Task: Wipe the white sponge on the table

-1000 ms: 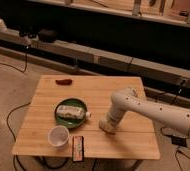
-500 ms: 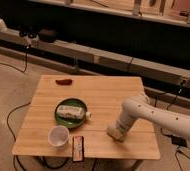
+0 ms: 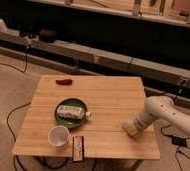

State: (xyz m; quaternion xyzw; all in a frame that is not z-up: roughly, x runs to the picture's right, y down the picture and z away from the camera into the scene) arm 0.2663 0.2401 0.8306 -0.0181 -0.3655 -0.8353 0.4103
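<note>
The light-wood table (image 3: 108,95) fills the middle of the camera view. My white arm reaches in from the right, bent down to the table's front right part. The gripper (image 3: 130,128) rests low on the tabletop there. A small cream block, the white sponge (image 3: 127,130), shows at its tip, pressed against the wood, with the gripper shut on it. Most of the sponge is hidden by the gripper.
A green plate (image 3: 60,120) with a white plastic bottle (image 3: 72,111) sits left of centre. A white cup (image 3: 58,136) and a dark bar (image 3: 78,147) lie at the front edge. A small red-brown object (image 3: 64,81) lies at the far left corner. Cables trail on the floor.
The gripper has slid to the right along the front part of the table, and the cream sponge has travelled with it. The plate, cup and bar have stayed in place.
</note>
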